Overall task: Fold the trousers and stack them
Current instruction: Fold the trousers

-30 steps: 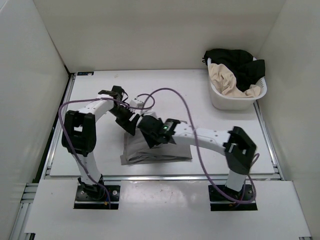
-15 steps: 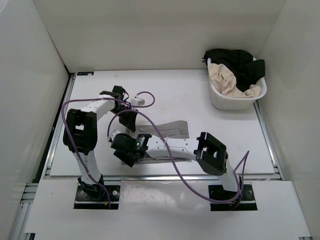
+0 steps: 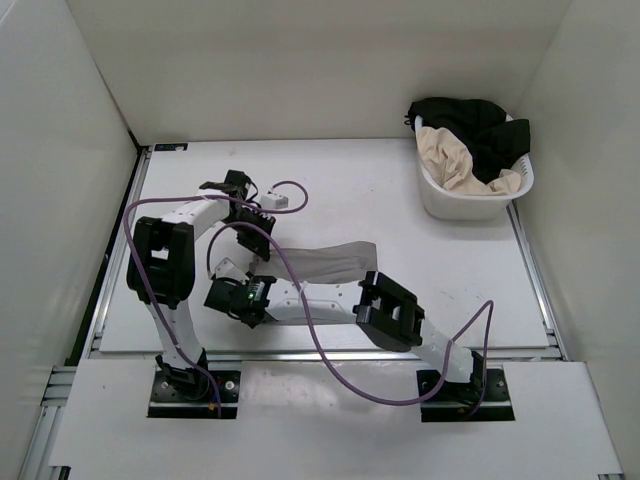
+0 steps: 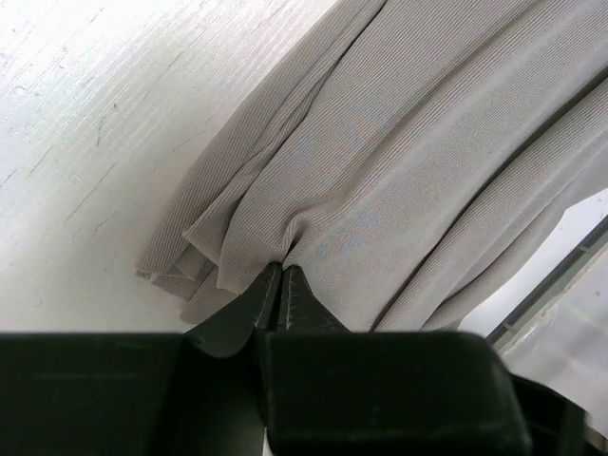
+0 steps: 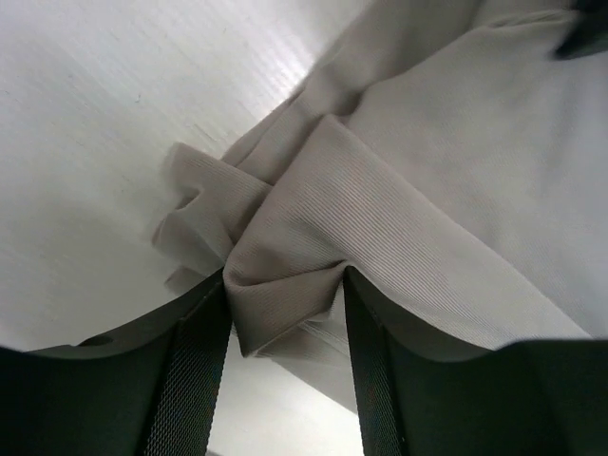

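The grey trousers (image 3: 325, 262) lie folded at the table's middle front, largely covered by my right arm. At their far left edge, my left gripper (image 3: 257, 255) is shut, its tips (image 4: 282, 269) pinching the layered hem of ribbed grey fabric (image 4: 399, 171). My right gripper (image 3: 222, 300) reaches across to the near left corner. Its fingers (image 5: 195, 361) stand on either side of a bunched fold (image 5: 285, 285) that touches both. The rest of the cloth (image 5: 446, 161) spreads away to the right.
A white laundry basket (image 3: 470, 200) with black and beige clothes stands at the back right. White walls close in the table on three sides. A metal rail (image 3: 300, 353) runs along the front edge, and purple cables loop over both arms.
My right arm has swept left across the trousers to their near left corner and its jaws have narrowed round a fold. My left gripper has shut on the far left edge.
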Available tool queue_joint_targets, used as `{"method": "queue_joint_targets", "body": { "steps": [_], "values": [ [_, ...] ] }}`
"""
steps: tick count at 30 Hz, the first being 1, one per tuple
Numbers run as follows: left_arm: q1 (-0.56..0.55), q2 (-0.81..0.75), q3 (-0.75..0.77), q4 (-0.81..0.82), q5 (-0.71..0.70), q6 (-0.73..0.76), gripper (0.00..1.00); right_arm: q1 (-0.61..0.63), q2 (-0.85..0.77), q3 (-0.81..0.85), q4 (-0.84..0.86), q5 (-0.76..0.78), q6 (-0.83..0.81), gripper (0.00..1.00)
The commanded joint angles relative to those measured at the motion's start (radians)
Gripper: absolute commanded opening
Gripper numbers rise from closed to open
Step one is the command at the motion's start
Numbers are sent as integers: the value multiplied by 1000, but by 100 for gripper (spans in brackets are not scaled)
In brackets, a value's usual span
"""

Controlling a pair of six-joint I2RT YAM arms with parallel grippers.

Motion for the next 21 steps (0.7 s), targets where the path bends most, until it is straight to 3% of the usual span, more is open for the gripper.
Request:
{"method": "queue_joint_targets", "body": {
  "steps": [1,8,12,14,19,21],
  "values": [
    [10,-20,30,16,-3,3,15,35,-38,88,-123,118,24,54],
    [19,-20,39,16,8,3,15,65,-117,42,-124,181,-65,54],
    [19,-20,39,16,8,3,15,65,-74,65,-86,74,-123,55],
    [19,-11,39,16,8,3,15,65,-74,-8,-26,23,-134,57],
    [19,-11,48,16,-1,3,15,22,-32,33,11,39,-145,58],
    [19,-11,48,16,-1,3,15,6,-23,33,11,51,-145,52]
  ]
}}
